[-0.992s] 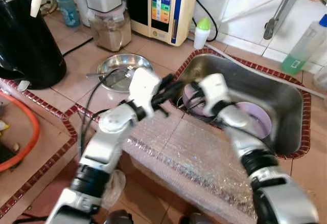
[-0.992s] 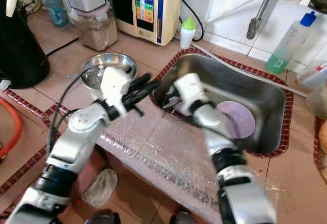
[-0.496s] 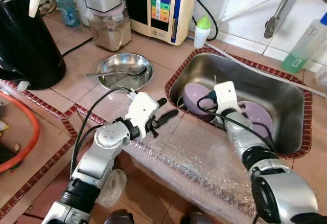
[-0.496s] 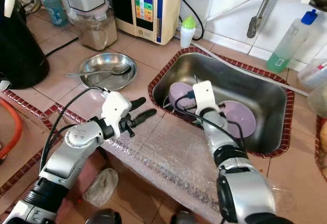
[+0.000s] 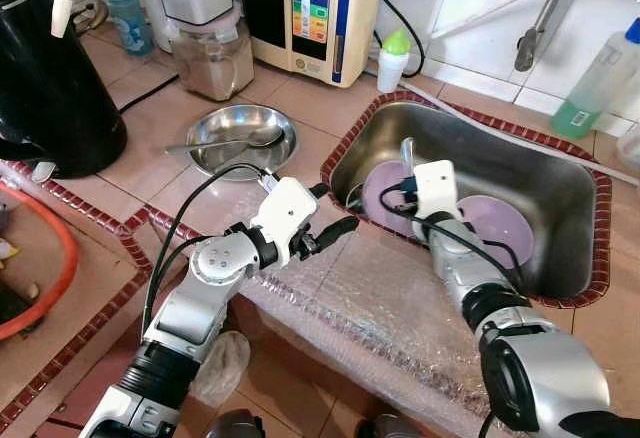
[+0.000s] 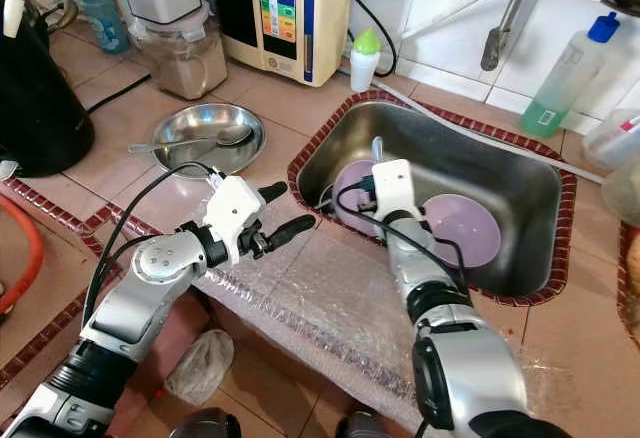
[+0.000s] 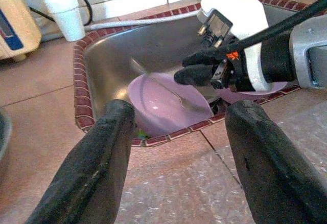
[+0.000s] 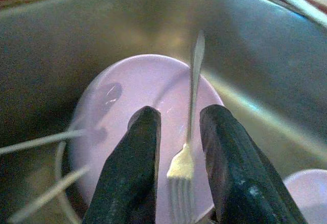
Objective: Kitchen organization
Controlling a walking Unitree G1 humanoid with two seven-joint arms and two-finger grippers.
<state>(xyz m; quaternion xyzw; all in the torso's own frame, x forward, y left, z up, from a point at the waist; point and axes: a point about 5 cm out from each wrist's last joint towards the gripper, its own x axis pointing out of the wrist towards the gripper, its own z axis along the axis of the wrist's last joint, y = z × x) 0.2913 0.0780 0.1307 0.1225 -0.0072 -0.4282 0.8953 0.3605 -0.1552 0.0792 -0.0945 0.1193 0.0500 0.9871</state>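
Note:
A purple bowl [image 5: 383, 196] sits at the left end of the steel sink [image 5: 560, 173], with a metal fork [image 8: 192, 81] leaning inside it and its handle sticking up. A second purple dish [image 5: 500, 223] lies further right in the sink. My right gripper [image 8: 180, 115] hangs just over the bowl. It is open, and the fork runs between its fingers without touching them. My left gripper [image 5: 335, 208] is open and holds nothing. It hovers above the bubble wrap [image 5: 370, 298] at the sink's near left rim, pointing toward the bowl.
A steel bowl with a spoon [image 5: 240, 141] rests on the tiled counter left of the sink. Behind it stand a black kettle [image 5: 50, 68], a blender jar [image 5: 210, 53], a water purifier [image 5: 310, 8] and a green-capped bottle [image 5: 395, 58]. A soap bottle [image 5: 595, 83] stands at the far right.
My left gripper has come down near the sink's edge, still above the bubble wrap. My right gripper has gone down into the sink, over the purple bowl and around the fork.

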